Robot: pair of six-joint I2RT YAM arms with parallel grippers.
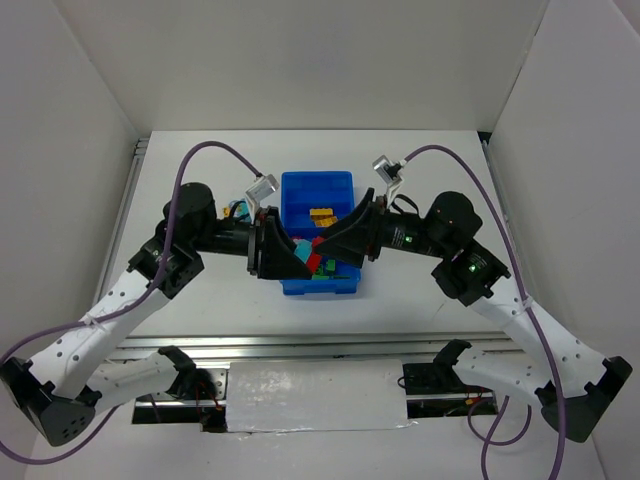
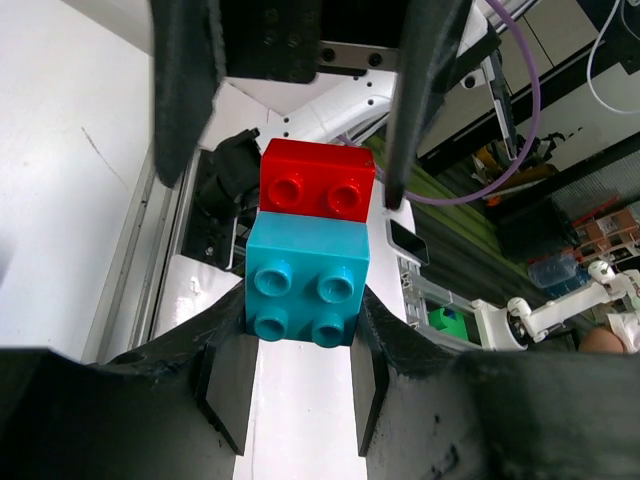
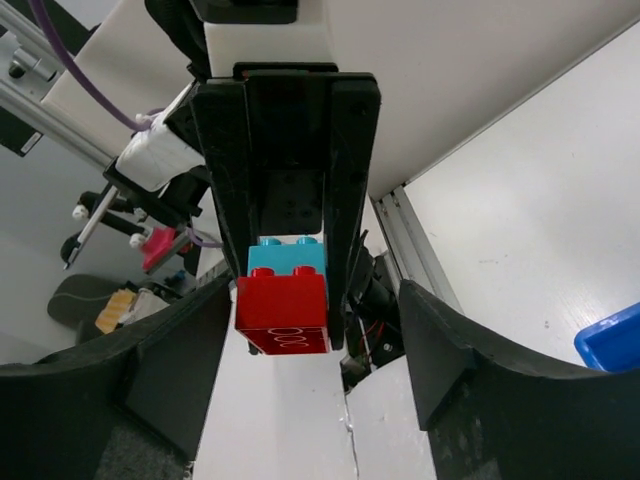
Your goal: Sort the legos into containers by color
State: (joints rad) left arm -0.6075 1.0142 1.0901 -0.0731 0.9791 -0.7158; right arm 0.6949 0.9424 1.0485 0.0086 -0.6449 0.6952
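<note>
Btwn L gripper (image 2: pixel 303 345) jaws, teal lego (image 2: pixel 306 280), red lego (image 2: pixel 318 180) attached

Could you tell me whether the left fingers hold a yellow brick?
No, the left fingers grip a teal brick joined to a red brick.

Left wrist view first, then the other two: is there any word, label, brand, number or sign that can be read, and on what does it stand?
None: no text reads in any view.
On the red plastic brick and the teal plastic brick, the stud tops show no legible embossing.
On the bright blue plastic tray, no marking shows.
In the background clutter, everything is too blurred to read.
</note>
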